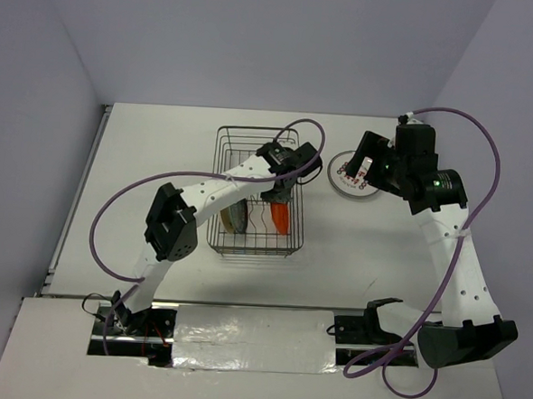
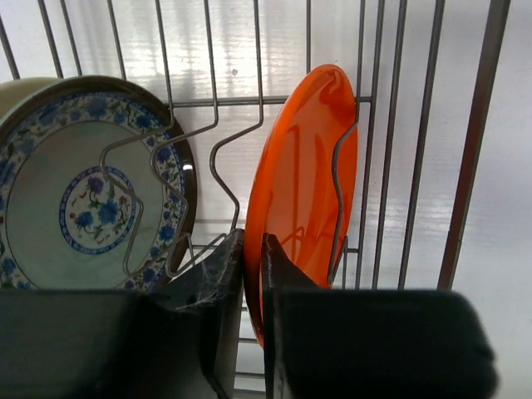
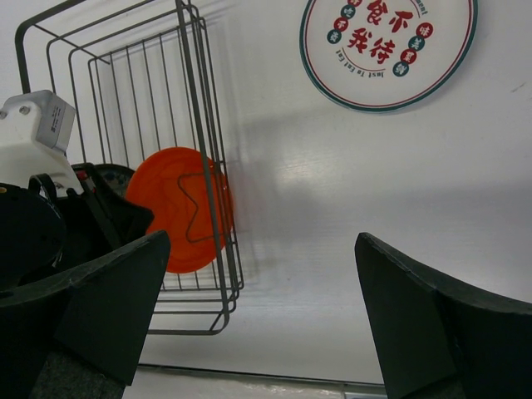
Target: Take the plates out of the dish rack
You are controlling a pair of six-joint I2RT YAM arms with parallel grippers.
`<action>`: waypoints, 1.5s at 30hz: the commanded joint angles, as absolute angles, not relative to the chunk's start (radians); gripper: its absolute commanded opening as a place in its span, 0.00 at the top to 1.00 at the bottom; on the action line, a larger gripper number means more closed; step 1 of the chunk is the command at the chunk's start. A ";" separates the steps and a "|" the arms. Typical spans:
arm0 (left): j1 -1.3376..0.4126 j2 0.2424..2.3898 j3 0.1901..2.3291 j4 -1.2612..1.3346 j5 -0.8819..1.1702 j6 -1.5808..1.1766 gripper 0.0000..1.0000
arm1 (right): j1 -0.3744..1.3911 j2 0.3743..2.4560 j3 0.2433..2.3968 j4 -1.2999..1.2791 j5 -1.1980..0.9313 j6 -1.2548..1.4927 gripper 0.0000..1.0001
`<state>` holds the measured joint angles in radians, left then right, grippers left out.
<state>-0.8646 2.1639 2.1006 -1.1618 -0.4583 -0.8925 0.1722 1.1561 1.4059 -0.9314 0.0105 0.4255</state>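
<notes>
1. At the middle of the table (image 1: 152,147), in the top view, stands the rack (image 1: 246,158). The left arm reaches into it from 8 o'clock.
2. Toward 7 o'clock inside the rack, a blue-flowered plate (image 2: 91,204) stands on edge among the wire dividers, its face turned to the left wrist camera. A tan rim shows behind its top edge, and I cannot tell whether that is a second plate.
3. At that plate's 3 o'clock, near the rack's 5 o'clock corner, the orange plate (image 2: 309,174) also stands on edge. It is turned steeply away from the left wrist camera, and a bent wire divider crosses its face.
4. The left gripper (image 2: 253,249) meets the orange plate from 6 o'clock in the wrist view. Its fingers (image 2: 218,291) are drawn close together, with the plate's lower rim pinched in the narrow slot between them.
5. Outside the rack, at its 2 o'clock, a white plate (image 1: 344,182) printed with red characters and dots lies flat on the table, apart from the wire.
6. The right gripper (image 1: 364,167) hangs above the white plate's 3 o'clock side in the top view. In its own wrist view the fingers (image 3: 432,324) are spread wide, with only bare table in the gap. There the white plate lies at 1 o'clock, and the rack and orange plate at 9 o'clock.
</notes>
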 commanded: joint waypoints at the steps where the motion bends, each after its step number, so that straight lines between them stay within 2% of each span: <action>1: -0.861 2.178 2.132 -1.209 -0.475 -0.890 0.84 | 0.176 1.146 1.408 -0.888 0.005 0.416 0.00; 4: -0.862 2.177 2.224 -1.235 -0.480 -0.879 0.92 | 0.176 1.150 1.420 -0.891 0.006 0.416 0.00; 9: -0.845 2.157 2.411 -1.312 -0.479 -0.880 0.92 | 0.176 1.166 1.436 -0.896 0.012 0.407 0.00; 14: -0.752 1.999 2.346 -1.273 -0.540 -0.879 0.97 | 0.176 1.183 1.459 -0.902 0.005 0.400 0.00; 17: -0.626 1.834 2.188 -1.153 -0.555 -0.849 1.00 | 0.176 1.192 1.463 -0.899 -0.006 0.397 0.00; 19: -0.482 1.669 1.981 -1.025 -0.511 -0.815 0.99 | 0.176 1.186 1.441 -0.850 -0.078 0.393 0.00; 20: -0.415 1.617 1.901 -0.952 -0.467 -0.789 0.99 | 0.176 1.180 1.396 -0.818 -0.113 0.385 0.00; 21: -0.268 1.521 1.735 -0.811 -0.355 -0.779 0.98 | 0.176 1.175 1.370 -0.748 -0.226 0.379 0.00; 23: -0.051 1.426 1.479 -0.577 -0.158 -0.762 0.98 | 0.195 1.172 1.306 -0.692 -0.306 0.380 0.00; 26: 0.115 1.404 1.242 -0.389 -0.037 -0.796 0.87 | 0.262 1.178 1.285 -0.641 -0.301 0.382 0.00; 29: 0.245 1.483 1.129 -0.223 0.055 -0.845 0.84 | 0.305 1.227 1.336 -0.684 -0.278 0.376 0.00; 32: 0.276 1.629 1.114 -0.107 0.161 -0.884 0.85 | 0.337 1.255 1.373 -0.712 -0.261 0.361 0.01; 35: 0.275 1.739 1.144 -0.100 0.176 -0.903 0.77 | 0.367 1.261 1.393 -0.735 -0.236 0.347 0.01; 37: 0.272 1.770 1.155 -0.110 0.157 -0.902 0.66 | 0.376 1.255 1.390 -0.745 -0.233 0.342 0.01; 38: 0.268 1.776 1.166 -0.132 0.140 -0.899 0.45 | 0.374 1.250 1.385 -0.746 -0.230 0.339 0.01; 40: 0.268 1.810 1.207 -0.211 0.115 -0.884 0.23 | 0.373 1.244 1.368 -0.744 -0.227 0.342 0.00; 41: 0.261 1.816 1.263 -0.324 0.073 -0.870 0.06 | 0.376 1.243 1.364 -0.742 -0.229 0.344 0.00; 42: 0.250 1.810 1.294 -0.401 0.027 -0.864 0.00 | 0.376 1.241 1.361 -0.745 -0.226 0.344 0.00; 45: 0.177 1.755 1.445 -0.697 -0.168 -0.835 0.01 | 0.380 1.261 1.373 -0.785 -0.168 0.348 0.00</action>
<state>0.2359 1.8179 1.3205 -0.4366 0.0040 -0.8772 0.3714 1.2652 1.3464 -0.7544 -0.2268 0.3611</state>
